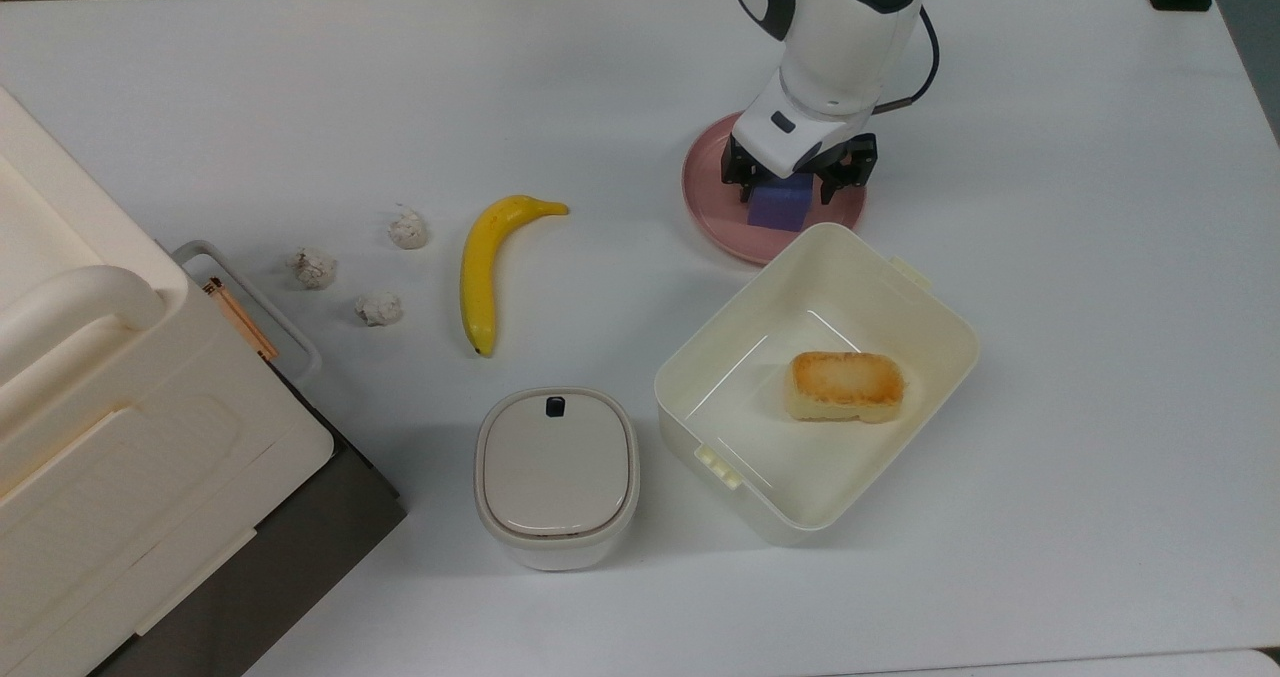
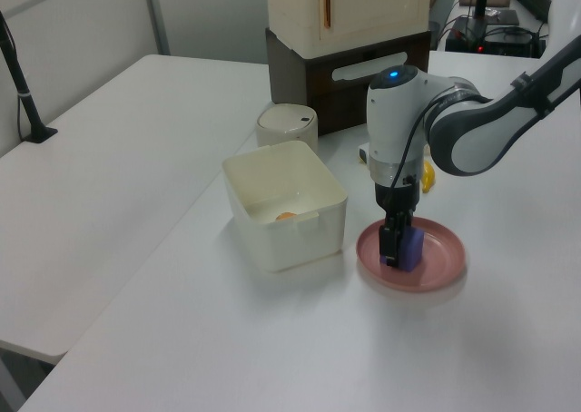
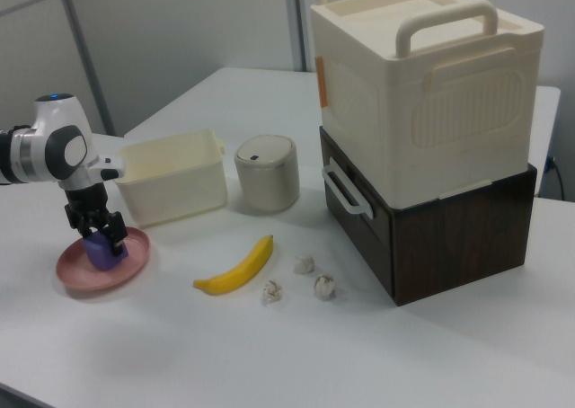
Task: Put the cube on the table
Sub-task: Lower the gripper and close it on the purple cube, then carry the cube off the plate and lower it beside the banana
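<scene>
The cube [image 1: 781, 207] sits on the pink plate [image 1: 712, 212], which rests on the white counter [image 1: 1100, 307]. The gripper [image 1: 789, 197] is down over the cube, its dark fingers [image 1: 742, 179] spread open, one on each side of the block; whether they touch it I cannot tell. Just beside the plate, on its near side in the top view, stands the cream container [image 1: 930, 287] with a piece of toasted bread [image 1: 846, 385] inside. A banana [image 1: 487, 263] lies well apart, toward the top view's left.
</scene>
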Robot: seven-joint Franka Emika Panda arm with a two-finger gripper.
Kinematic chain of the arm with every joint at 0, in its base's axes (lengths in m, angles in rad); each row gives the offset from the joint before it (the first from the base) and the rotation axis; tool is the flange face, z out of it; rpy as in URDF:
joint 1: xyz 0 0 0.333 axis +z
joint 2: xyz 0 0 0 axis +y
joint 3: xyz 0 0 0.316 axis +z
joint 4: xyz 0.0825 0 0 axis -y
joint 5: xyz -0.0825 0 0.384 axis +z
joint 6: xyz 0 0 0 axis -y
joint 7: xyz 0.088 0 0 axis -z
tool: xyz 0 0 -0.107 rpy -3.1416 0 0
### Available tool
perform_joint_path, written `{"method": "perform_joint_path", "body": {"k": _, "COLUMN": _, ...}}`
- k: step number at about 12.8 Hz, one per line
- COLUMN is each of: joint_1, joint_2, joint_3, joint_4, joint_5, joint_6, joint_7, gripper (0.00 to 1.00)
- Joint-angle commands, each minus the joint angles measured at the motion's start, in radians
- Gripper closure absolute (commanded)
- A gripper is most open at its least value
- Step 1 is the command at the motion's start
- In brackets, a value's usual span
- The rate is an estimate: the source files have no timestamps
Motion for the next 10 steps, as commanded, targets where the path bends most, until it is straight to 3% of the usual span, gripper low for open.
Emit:
{"method": "perform_joint_path", "body": {"k": 1, "joint_1": 0.023, "joint_2": -0.059, "joint_3": -0.012, "joint_4": -0.037, "joint_5": 0.009, "joint_6": 0.009, "joint_7": 0.022, "gripper": 0.67}}
{"method": "perform_joint_path", "body": {"k": 2, "joint_1": 0.016, "joint_2": -0.076, "joint_3": -0.012, "joint_4": -0.036, "joint_5": 0.009, "joint_6": -0.008, "joint_7": 0.011, "gripper": 0.77}}
{"method": "perform_joint_path", "body": {"k": 3, "joint_1": 0.005, "joint_2": -0.099, "joint_3": -0.016, "joint_4": -0.036, "joint_5": 0.009, "joint_6": -0.035, "joint_7": -0.012, "gripper": 0.79}}
{"method": "perform_joint_path", "body": {"k": 6, "joint_1": -0.096, "joint_2": -0.208, "joint_3": -0.022, "joint_4": -0.028, "joint_5": 0.013, "joint_6": -0.175, "joint_7": -0.134, "gripper": 0.78}}
{"method": "perform_joint_path", "body": {"k": 9, "joint_1": -0.257, "joint_2": -0.196, "joint_3": -0.024, "joint_4": -0.025, "joint_5": 0.013, "joint_6": -0.174, "joint_7": -0.284, "gripper": 0.75}}
{"method": "perform_joint_path", "body": {"k": 10, "joint_1": -0.298, "joint_2": -0.170, "joint_3": -0.022, "joint_4": -0.010, "joint_5": 0.013, "joint_6": -0.169, "joint_7": -0.320, "gripper": 0.68}}
